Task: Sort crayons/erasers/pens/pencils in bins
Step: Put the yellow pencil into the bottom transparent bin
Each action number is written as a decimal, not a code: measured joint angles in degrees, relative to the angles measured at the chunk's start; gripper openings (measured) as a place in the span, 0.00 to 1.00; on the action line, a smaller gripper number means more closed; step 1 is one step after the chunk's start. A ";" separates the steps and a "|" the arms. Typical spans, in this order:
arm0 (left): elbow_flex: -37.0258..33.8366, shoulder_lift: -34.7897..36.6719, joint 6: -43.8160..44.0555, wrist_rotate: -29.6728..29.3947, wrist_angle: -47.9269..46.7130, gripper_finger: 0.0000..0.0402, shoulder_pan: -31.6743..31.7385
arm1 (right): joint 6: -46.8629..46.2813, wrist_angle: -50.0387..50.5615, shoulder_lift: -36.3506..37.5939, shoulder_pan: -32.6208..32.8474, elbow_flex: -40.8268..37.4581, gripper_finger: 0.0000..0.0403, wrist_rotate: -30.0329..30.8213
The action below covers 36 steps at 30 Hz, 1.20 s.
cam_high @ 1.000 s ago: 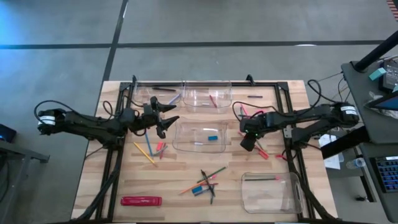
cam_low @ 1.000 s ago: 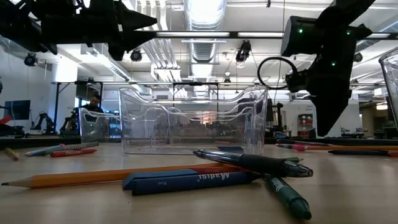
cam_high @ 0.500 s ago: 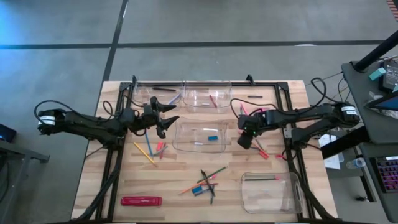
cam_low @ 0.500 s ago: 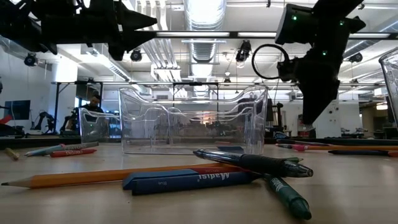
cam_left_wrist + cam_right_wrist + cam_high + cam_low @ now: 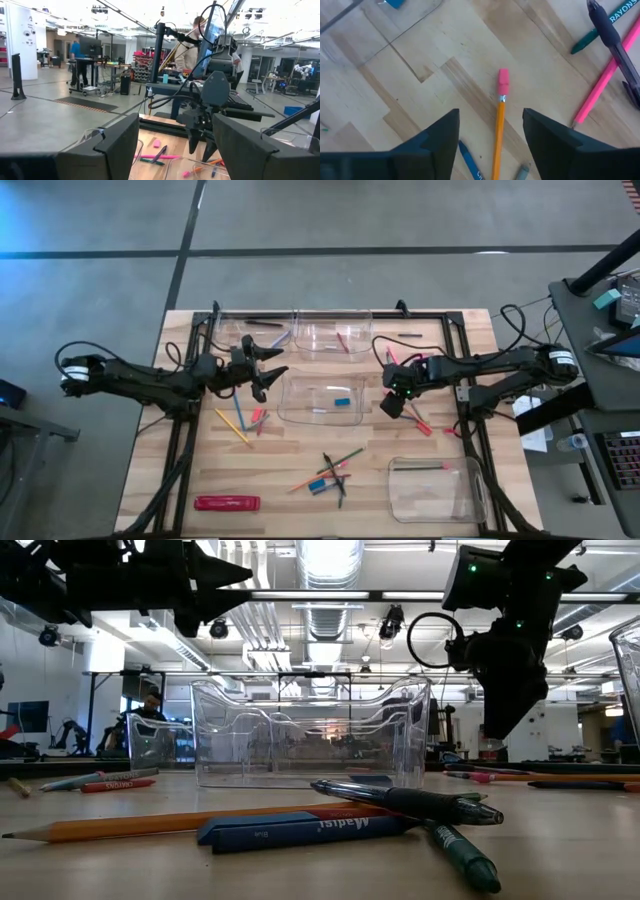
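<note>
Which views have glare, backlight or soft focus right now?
Low view: ceiling lights blow out behind the clear bin, both arms go to silhouette, and the near pens look soft. High view: even light, blue cast on the floor at upper left. Right wrist view: the orange pencil is sharp, the right gripper fingers dark. Left wrist view: bright room, near fingers black.

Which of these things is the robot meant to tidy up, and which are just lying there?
For the job:
- orange pencil
- pink pencil
- blue eraser
- pens
- middle bin
- right gripper, fingers open above the orange pencil

Just lying about:
- long red flat pack
- black frame
</note>
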State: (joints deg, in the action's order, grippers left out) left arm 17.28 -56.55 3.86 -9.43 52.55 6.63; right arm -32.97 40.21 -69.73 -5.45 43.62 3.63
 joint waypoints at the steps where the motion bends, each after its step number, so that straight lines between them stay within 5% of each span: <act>1: 0.00 0.02 0.00 0.00 -0.02 0.59 0.00 | -0.04 0.02 0.00 0.00 0.00 0.53 -0.01; 8: 0.00 0.00 0.00 0.00 0.00 0.59 0.00 | -0.03 0.46 0.00 0.00 0.00 0.62 -0.50; 17: 0.00 0.02 0.00 0.00 0.00 0.59 0.00 | 2.40 3.72 0.00 0.07 0.00 0.97 -0.64; 36: 0.00 0.02 0.00 0.00 0.00 0.59 0.00 | 0.13 3.98 0.00 0.07 0.00 0.99 -0.64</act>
State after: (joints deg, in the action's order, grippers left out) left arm 17.28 -56.54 3.86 -9.43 52.56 6.63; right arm -32.84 44.18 -69.73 -5.39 43.62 2.98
